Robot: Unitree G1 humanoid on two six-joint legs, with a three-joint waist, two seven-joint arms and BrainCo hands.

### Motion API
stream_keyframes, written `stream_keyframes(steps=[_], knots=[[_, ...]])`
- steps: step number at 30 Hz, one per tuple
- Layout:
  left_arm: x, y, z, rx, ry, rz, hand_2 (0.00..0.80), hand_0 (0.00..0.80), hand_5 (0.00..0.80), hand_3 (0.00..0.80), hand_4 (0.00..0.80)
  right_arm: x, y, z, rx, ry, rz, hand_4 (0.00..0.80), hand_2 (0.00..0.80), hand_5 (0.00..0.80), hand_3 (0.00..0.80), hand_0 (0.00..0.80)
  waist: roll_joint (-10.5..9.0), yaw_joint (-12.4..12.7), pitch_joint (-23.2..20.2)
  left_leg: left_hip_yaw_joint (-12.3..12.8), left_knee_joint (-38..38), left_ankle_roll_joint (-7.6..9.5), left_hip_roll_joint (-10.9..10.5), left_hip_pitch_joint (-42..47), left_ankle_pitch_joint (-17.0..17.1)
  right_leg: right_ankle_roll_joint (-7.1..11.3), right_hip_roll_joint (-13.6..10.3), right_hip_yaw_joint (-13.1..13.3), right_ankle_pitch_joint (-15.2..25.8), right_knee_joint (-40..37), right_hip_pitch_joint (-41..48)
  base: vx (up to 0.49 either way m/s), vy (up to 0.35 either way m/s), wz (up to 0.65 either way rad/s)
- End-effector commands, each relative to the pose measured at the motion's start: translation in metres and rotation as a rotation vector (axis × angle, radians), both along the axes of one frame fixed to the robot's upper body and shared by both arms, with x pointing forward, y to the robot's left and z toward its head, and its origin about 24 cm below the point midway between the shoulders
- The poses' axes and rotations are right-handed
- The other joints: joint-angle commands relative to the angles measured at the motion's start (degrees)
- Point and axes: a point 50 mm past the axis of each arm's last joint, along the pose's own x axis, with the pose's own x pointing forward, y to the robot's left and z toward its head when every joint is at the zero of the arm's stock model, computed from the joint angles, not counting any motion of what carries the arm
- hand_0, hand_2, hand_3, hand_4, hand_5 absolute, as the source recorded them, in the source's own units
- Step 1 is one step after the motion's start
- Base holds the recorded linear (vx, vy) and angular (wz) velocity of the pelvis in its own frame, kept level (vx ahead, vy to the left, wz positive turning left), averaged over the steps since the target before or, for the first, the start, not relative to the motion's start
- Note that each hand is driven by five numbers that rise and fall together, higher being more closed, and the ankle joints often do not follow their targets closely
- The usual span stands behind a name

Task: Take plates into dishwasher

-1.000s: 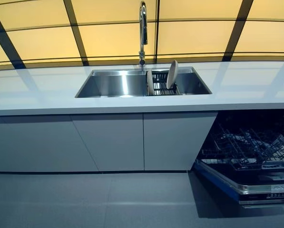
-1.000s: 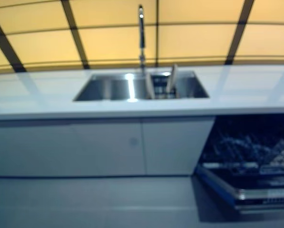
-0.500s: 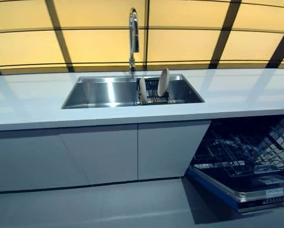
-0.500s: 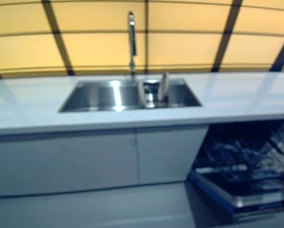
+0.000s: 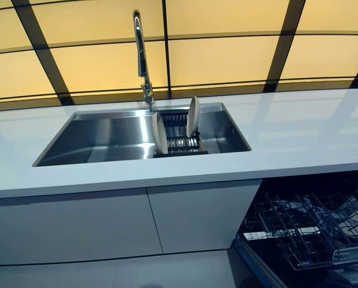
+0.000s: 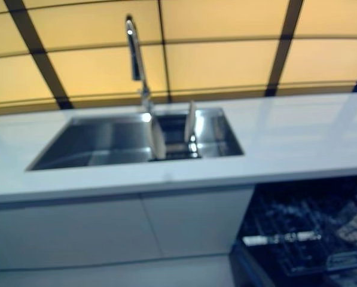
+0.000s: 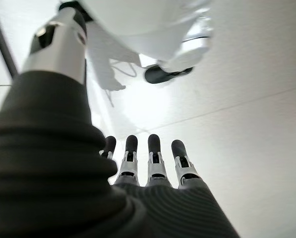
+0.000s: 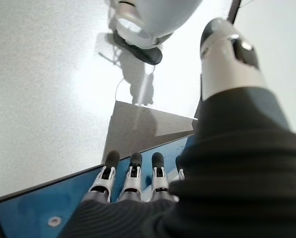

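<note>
Two plates [image 5: 159, 132] stand upright in the sink [image 5: 101, 135] rack (dishwasher [image 5: 304, 231] open), while left hand [image 7: 152, 163] and right hand [image 8: 130, 181] hang released, fingers straight.

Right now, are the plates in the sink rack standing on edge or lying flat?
On edge. Both plates stand upright in the dark rack inside the sink, leaning slightly, apart from each other.

Your head camera has moved closer and swung to the right since a second ago, so the sink [image 5: 107, 135] now looks larger and sits left of centre. The two plates [image 5: 159, 132] in it and the open dishwasher [image 5: 304, 231] have not themselves moved.
</note>
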Motion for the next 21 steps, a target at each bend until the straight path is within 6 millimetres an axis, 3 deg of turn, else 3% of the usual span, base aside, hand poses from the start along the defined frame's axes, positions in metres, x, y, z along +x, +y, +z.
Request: stream_keyframes(steps=[1,12,19,21], knots=[[-0.006,0.034,0.010,0.116,0.029,-0.010,0.000,0.000,0.000,0.000,0.000,-0.005,-0.013,0.003,-0.036,-0.006,-0.013,0.000,0.000,0.000,0.000,0.000,-2.48,-0.24,0.29,0.70,-1.66,0.91,-3.66,1.56,-1.98,14.09,-8.35,2.95,14.10,-12.76,0.17,0.069,0.020,0.04],[-0.010,0.035,0.010,0.111,0.041,-0.044,0.000,0.000,0.000,0.000,0.000,0.001,0.005,-0.001,0.020,-0.026,0.132,0.000,0.000,0.000,0.000,0.000,-1.58,0.34,0.24,0.22,-3.07,1.28,-4.59,2.24,-1.76,14.83,-10.36,1.17,14.66,-12.77,-0.23,0.082,0.009,0.06],[0.019,0.023,0.011,0.048,-0.046,-0.162,0.000,0.000,0.000,0.000,0.000,0.004,0.014,-0.002,0.045,-0.017,0.168,0.000,0.000,0.000,0.000,0.000,-2.26,0.56,-0.30,0.69,-3.13,0.45,-3.53,2.61,-1.59,14.46,-9.79,0.77,13.38,-11.93,1.18,0.073,-0.048,0.07],[0.029,0.016,0.012,0.029,-0.071,-0.188,0.000,0.000,0.000,0.000,0.000,0.006,0.015,-0.002,0.047,0.006,0.181,0.000,0.000,0.000,0.000,0.000,-2.45,0.13,-1.04,1.03,-2.40,-0.58,-2.13,3.94,-1.87,13.91,-8.90,0.45,12.15,-10.70,1.30,0.036,-0.059,0.06]])
